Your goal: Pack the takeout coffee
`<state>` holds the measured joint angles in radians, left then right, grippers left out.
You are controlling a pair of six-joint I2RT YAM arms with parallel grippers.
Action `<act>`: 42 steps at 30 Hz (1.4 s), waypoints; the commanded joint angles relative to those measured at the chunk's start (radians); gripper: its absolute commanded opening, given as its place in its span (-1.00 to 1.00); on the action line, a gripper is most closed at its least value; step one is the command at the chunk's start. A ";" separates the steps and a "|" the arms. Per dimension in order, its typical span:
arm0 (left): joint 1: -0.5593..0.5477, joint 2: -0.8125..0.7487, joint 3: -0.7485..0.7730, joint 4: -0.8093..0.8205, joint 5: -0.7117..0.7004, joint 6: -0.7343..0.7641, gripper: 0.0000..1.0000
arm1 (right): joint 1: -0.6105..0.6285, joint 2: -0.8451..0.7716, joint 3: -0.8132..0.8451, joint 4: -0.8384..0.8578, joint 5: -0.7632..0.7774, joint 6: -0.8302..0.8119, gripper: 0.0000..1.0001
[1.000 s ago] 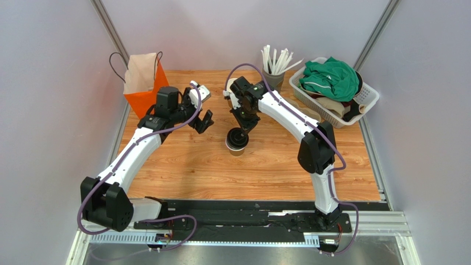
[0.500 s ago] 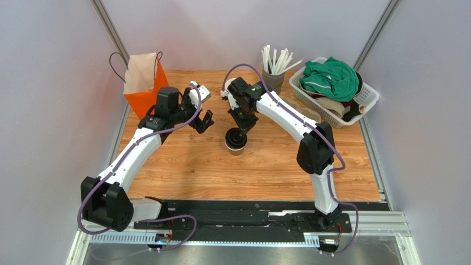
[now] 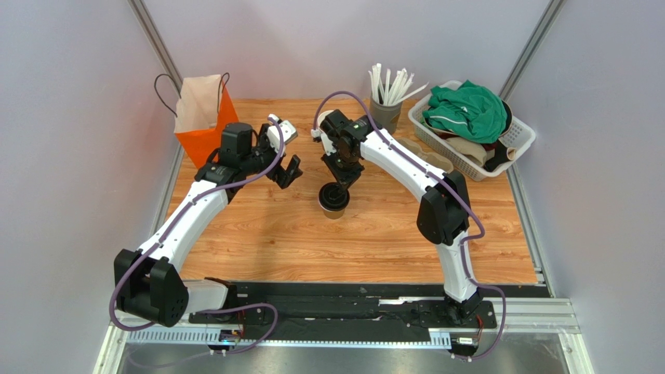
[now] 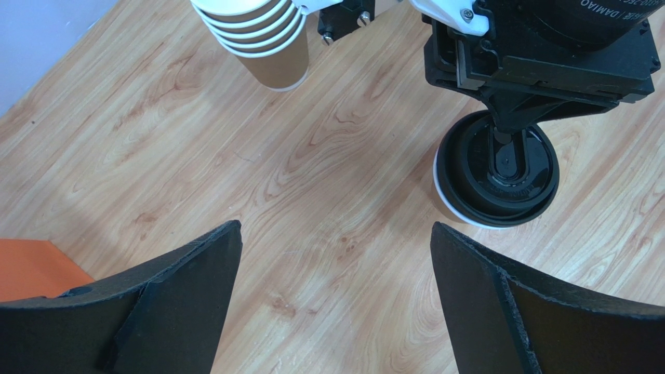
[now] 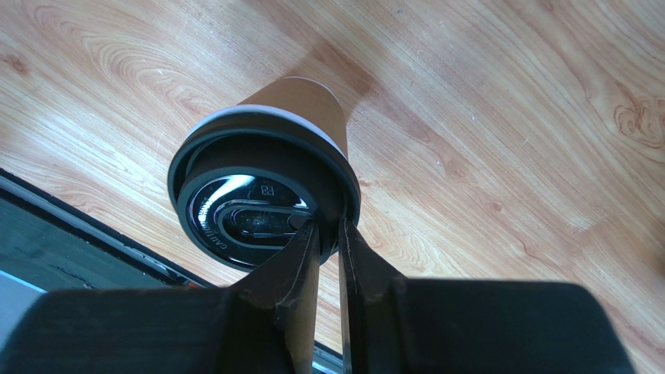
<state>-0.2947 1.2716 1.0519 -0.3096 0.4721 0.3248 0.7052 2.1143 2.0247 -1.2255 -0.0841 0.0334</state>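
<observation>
black lid of the coffee (image 5: 250,214) sat at my barely parted right hand (image 5: 328,234), grip unclear; left hand (image 4: 334,230) gaped empty.

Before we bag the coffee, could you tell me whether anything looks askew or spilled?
Nothing has spilled, and the cup stands upright. A white sliver of its rim shows under one side of the black lid, so the lid may not be fully seated.

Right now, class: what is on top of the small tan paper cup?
A round black plastic lid caps it; the right gripper is at its edge, grip unclear. The cup interior is hidden.
</observation>
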 commanded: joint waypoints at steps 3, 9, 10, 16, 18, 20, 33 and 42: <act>-0.004 0.011 0.005 0.029 0.030 -0.020 0.98 | 0.010 -0.007 0.062 0.012 0.023 -0.001 -0.63; -0.004 0.011 0.007 0.026 0.031 -0.021 0.98 | 0.011 -0.010 0.063 0.015 0.030 -0.001 -0.56; -0.004 0.009 0.007 0.026 0.033 -0.021 0.98 | 0.011 -0.011 0.062 0.014 0.030 -0.003 -0.55; -0.004 0.014 0.008 0.023 0.040 -0.023 0.98 | 0.014 -0.017 0.074 0.009 0.032 -0.006 -0.53; -0.006 0.017 0.013 0.021 0.049 -0.026 0.98 | 0.013 -0.033 0.083 0.009 0.029 -0.012 -0.50; -0.004 0.028 0.020 0.018 0.066 -0.033 0.98 | 0.011 -0.059 0.098 0.006 0.014 -0.020 -0.48; -0.101 0.181 0.171 -0.086 0.054 -0.018 0.98 | -0.055 -0.211 -0.072 0.092 -0.075 -0.059 -0.43; -0.144 0.281 0.238 -0.085 0.068 -0.039 0.98 | -0.107 -0.229 -0.192 0.179 -0.100 -0.055 -0.44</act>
<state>-0.4202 1.5303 1.2385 -0.3923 0.5182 0.3004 0.6308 1.9160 1.8545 -1.1183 -0.1474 -0.0166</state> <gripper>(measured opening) 0.990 0.285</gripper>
